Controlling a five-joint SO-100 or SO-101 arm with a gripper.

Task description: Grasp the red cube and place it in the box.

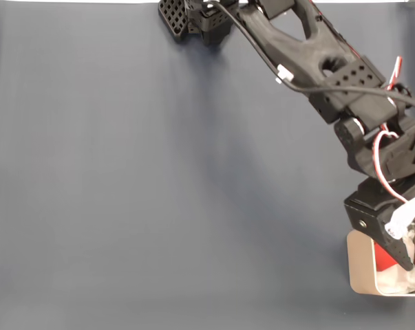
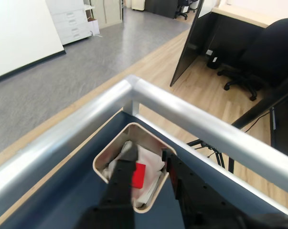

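In the wrist view the red cube point(image 2: 139, 175) lies on white padding inside the beige-white box point(image 2: 103, 160). My gripper point(image 2: 148, 155) reaches down into the box, its jaws standing apart. The cube sits against the left finger point(image 2: 122, 174), and a strip of padding shows between it and the right finger point(image 2: 169, 164). In the fixed view the box point(image 1: 358, 265) is at the bottom right, cut by the frame edge. There the red cube point(image 1: 382, 257) peeks out beside the dark gripper point(image 1: 398, 256).
The dark blue-grey table mat point(image 1: 159, 192) stretches left of the box. A metal rail point(image 2: 191, 119) borders the table corner right behind the box. The arm's base point(image 1: 193, 20) is at the top of the fixed view.
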